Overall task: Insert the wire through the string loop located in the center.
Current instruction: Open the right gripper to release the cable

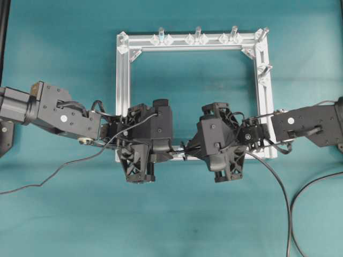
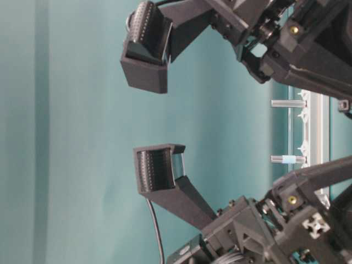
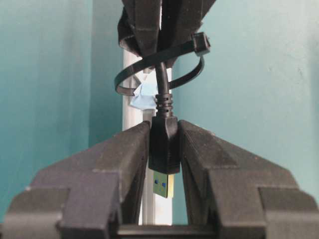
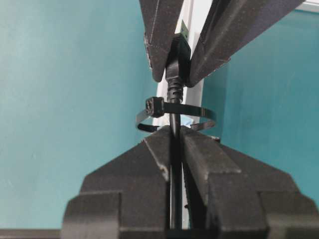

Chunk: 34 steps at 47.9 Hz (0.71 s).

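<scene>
- Though no brand, label or writing reads in any view, the plug tip shows gold metal with a blue insert in the left wrist view
- left gripper (image 3: 164, 149): jaws closed narrow on the black plug body of the wire (image 3: 164, 144); gold tip points back toward the camera; both pads touch the plug's sides
- string loop (image 3: 159, 74): thin black tie ring with a small light-blue bit (image 3: 144, 94) just beside it, sitting against the silver frame bar (image 3: 130, 107); wire passes through the ring, plug on the left gripper's side, cord on the far side
- right gripper (image 4: 175, 137): jaws pinched nearly together on the thin cord of the wire, just behind the loop; loop almost touching its fingertips
- overhead: left gripper (image 1: 161, 155) and right gripper (image 1: 187, 151) meet tip to tip over the near bar of the silver frame (image 1: 123, 80), close together at centre; wire (image 1: 278, 187) trails off toward the bottom right across the teal table (image 1: 177, 225)
- room: teal table open below the near bar and inside the frame; upright posts (image 1: 198, 33) line the far bar, well apart from both grippers
- table-level view: only wrist cameras and arm parts seen, grippers not visible
</scene>
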### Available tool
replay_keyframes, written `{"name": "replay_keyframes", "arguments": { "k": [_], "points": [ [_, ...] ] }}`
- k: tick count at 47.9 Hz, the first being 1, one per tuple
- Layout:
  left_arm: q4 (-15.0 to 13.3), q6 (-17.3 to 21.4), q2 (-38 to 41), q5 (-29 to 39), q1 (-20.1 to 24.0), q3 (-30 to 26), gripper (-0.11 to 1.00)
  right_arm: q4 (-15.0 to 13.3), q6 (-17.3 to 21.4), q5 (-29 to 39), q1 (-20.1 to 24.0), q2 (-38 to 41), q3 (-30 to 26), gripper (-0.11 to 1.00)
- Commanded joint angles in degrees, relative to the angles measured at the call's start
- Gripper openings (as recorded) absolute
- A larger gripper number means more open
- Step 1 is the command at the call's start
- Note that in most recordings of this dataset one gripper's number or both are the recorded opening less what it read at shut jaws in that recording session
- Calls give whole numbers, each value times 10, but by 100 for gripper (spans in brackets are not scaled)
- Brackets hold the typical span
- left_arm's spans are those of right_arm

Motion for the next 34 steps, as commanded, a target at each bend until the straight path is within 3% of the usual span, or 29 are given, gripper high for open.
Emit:
{"name": "replay_keyframes", "arguments": {
  "k": [1,14,18,27,34],
  "points": [
    [1,-2,-11,-4,2,-7,20,0,2,-9,0,-11,-9,8],
    [1,-3,-12,-4,3,-7,20,0,12,2,-1,-11,-8,9],
    [2,-3,-12,-4,2,-7,20,0,15,11,-1,-11,-9,25],
    [1,-3,-12,-4,2,-7,20,0,15,33,0,-11,-11,80],
    [1,-3,-12,-4,2,-7,20,0,15,35,-1,-11,-11,83]
  ]
}}
